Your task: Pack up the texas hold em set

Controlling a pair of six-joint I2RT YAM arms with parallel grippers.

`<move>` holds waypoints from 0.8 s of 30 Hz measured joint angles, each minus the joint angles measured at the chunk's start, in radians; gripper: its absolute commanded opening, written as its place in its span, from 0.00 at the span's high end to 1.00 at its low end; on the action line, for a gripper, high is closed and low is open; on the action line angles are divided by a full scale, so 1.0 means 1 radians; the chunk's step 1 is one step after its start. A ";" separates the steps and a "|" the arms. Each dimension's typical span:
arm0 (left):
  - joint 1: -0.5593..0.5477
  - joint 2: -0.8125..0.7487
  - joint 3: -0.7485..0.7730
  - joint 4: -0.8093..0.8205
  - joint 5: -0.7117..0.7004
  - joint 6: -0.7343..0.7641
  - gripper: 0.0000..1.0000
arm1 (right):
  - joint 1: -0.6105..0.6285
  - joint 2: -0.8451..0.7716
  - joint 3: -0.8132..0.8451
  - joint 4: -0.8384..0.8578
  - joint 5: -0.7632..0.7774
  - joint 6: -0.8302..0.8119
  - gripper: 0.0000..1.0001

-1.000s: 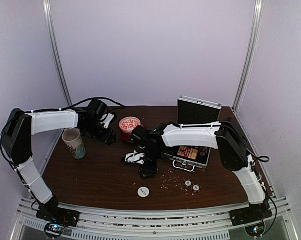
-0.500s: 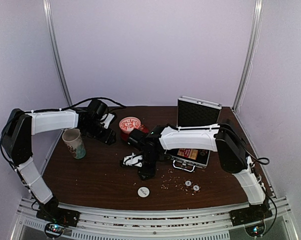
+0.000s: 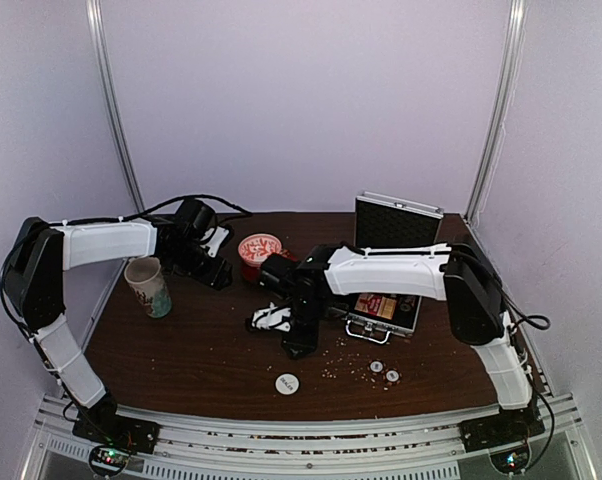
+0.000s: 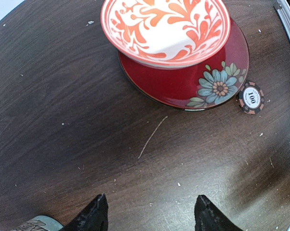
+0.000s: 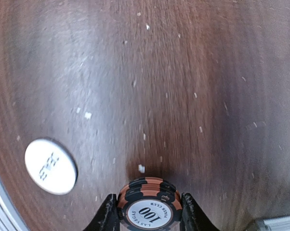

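The silver briefcase [image 3: 413,322] lies open at the right with its lid [image 3: 398,222] upright and the red-yellow card box [image 3: 378,304] inside. My right gripper [image 5: 149,214] is shut on a short stack of orange-and-black poker chips [image 5: 150,204] marked 100, low over the table. The white disc [image 5: 50,166] lies to their left. Two loose chips [image 3: 384,372] rest near the front edge. My left gripper [image 4: 150,214] hangs open over bare wood in front of the bowl. One orange-black chip [image 4: 251,97] lies beside the saucer.
A red-white bowl [image 4: 165,29] sits on a red flowered saucer [image 4: 217,82] at mid-table. A patterned paper cup [image 3: 148,286] stands at the left. Small crumbs [image 3: 336,362] litter the wood in front of the briefcase. Purple walls close in the back and both sides.
The right wrist shifted slightly left and then back near the middle of the table. The left arm has not moved.
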 measured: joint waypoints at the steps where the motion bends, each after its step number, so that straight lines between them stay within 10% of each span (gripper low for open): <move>1: 0.000 0.000 0.000 0.000 0.000 0.000 0.38 | 0.000 -0.025 -0.020 -0.003 0.007 0.000 0.80; 24: 0.000 0.015 0.000 0.000 0.001 0.000 0.38 | -0.349 -0.436 -0.523 0.042 0.356 -0.047 0.79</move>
